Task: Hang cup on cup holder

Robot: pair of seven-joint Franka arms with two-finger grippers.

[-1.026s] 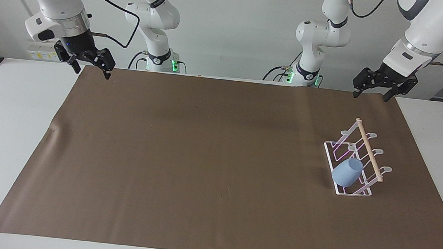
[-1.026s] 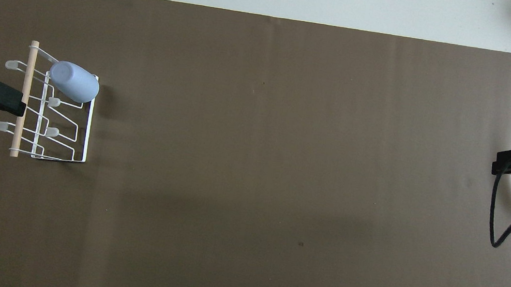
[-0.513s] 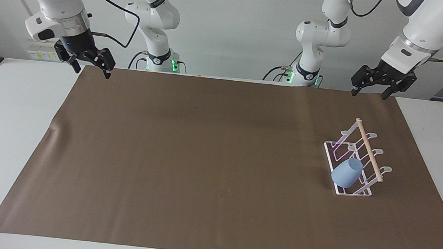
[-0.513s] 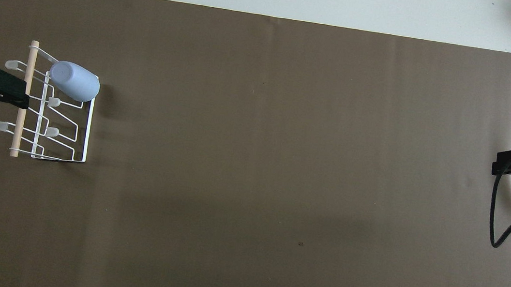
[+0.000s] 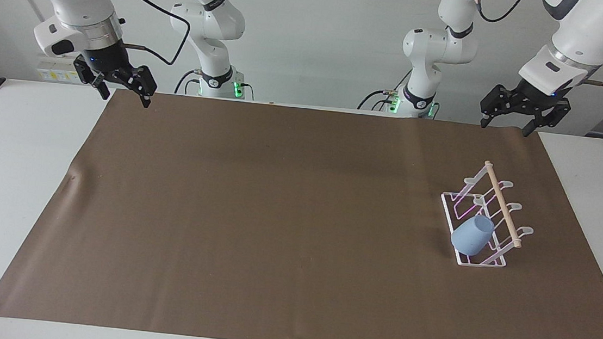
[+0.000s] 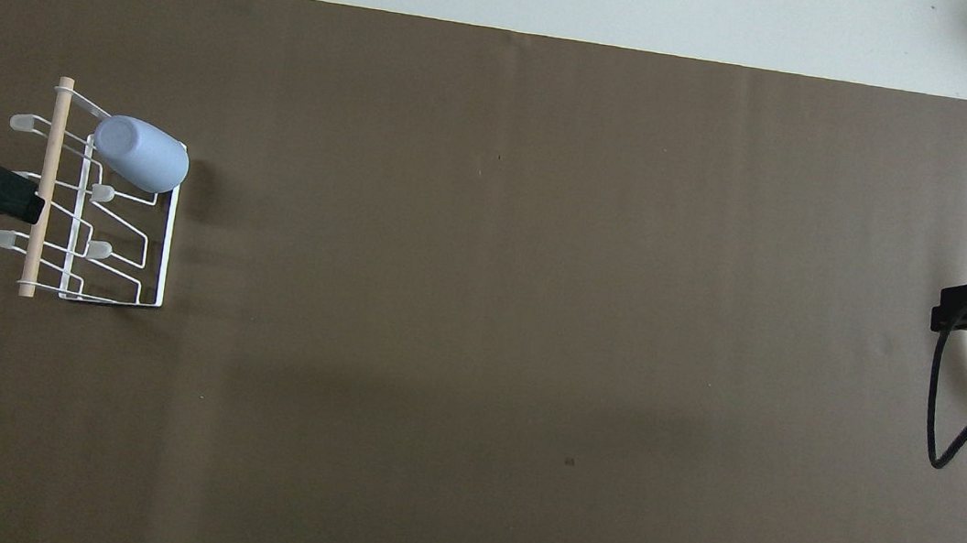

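The cup (image 5: pixel 472 235) is already sitting tilted on a prong of the cup holder (image 5: pixel 481 262), at the holder's end farthest from the robots, near the left arm's edge of the brown mat (image 5: pixel 275 216). The left gripper (image 5: pixel 503 124), the nearer one, is hanging wide open and empty high above the cup holder's dowel side, with the cup's long axis slanting up toward the wooden dowel (image 5: pixel 502 210). The right gripper (image 5: pixel 125 94) is waiting open and empty over the middle of the mat's edge at the right arm's end.
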